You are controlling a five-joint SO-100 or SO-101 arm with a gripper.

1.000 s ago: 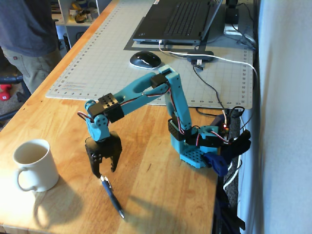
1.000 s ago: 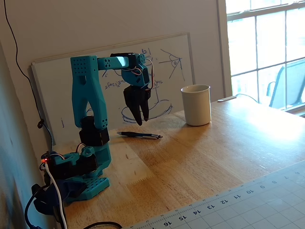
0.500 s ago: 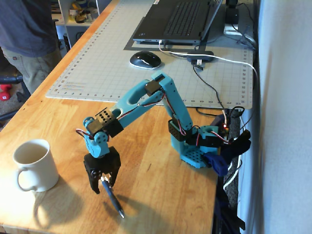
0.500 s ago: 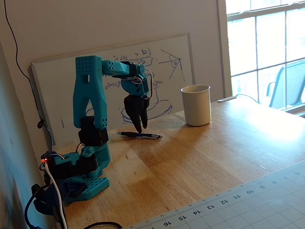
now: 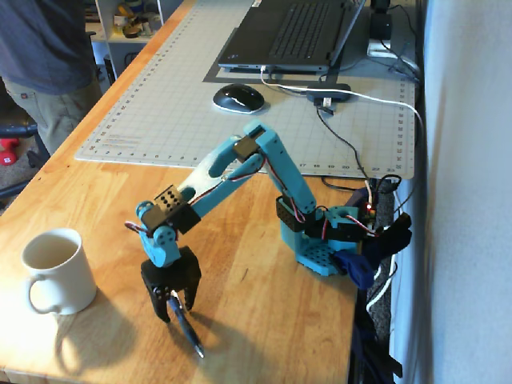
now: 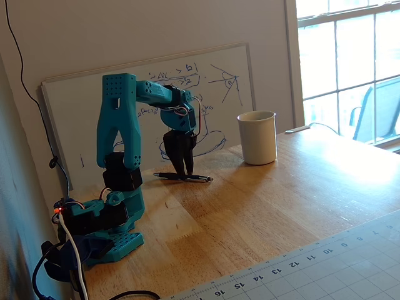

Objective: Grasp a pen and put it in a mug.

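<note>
- The mug (image 5: pixel 56 270) (image 6: pixel 257 137) stands upright on the table (image 5: pixel 264 320) (image 6: pixel 281 206); what shows of its inside is empty.
- The pen (image 5: pixel 189 328) (image 6: pixel 182 177) lies flat on the table, well apart from the mug: slim, dark, with a silvery tip.
- The gripper (image 5: pixel 172 308) (image 6: pixel 185 173) points straight down, its black fingers straddling the pen's middle; whether they clamp it, I cannot tell.

Butcher-block wooden bench (image 5: pixel 264 320) looks smooth, satin-finished. Mug (image 5: pixel 58 270) is glossy cream ceramic. Arm (image 5: pixel 272 172) is matt teal plastic; gripper (image 5: pixel 173 308) matt black plastic.
</note>
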